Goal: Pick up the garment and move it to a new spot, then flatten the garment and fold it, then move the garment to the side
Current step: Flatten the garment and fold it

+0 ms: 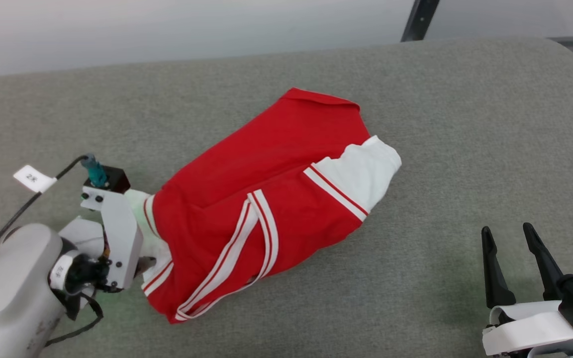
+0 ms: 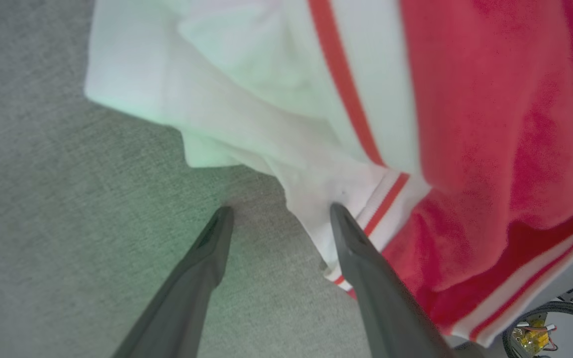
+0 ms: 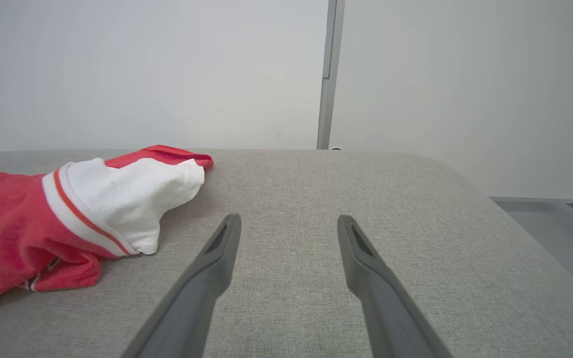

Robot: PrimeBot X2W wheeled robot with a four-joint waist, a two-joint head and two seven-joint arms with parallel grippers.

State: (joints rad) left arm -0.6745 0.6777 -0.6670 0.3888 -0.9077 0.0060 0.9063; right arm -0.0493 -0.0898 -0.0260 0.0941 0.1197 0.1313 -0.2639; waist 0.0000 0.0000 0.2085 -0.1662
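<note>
Head view shows one garment (image 1: pixel 266 199) lying crumpled mid-way on a grey padded table (image 1: pixel 465 124), and two grippers. The left gripper (image 2: pixel 277 214) is spread wide at the garment's white sleeve, one fingertip (image 2: pixel 340 215) against the striped hem, gripping nothing. The right gripper (image 1: pixel 505 229), well apart from the garment, gapes empty. The garment is red, white-sleeved and stripe-trimmed.

A grey fabric-covered table (image 1: pixel 465 124) with a rounded far corner carries 1 thing, a red jersey (image 1: pixel 266 199) lying loosely folded and rumpled left of its middle, 1 white sleeve (image 1: pixel 361 174) with striped trim sticking out toward the right.
</note>
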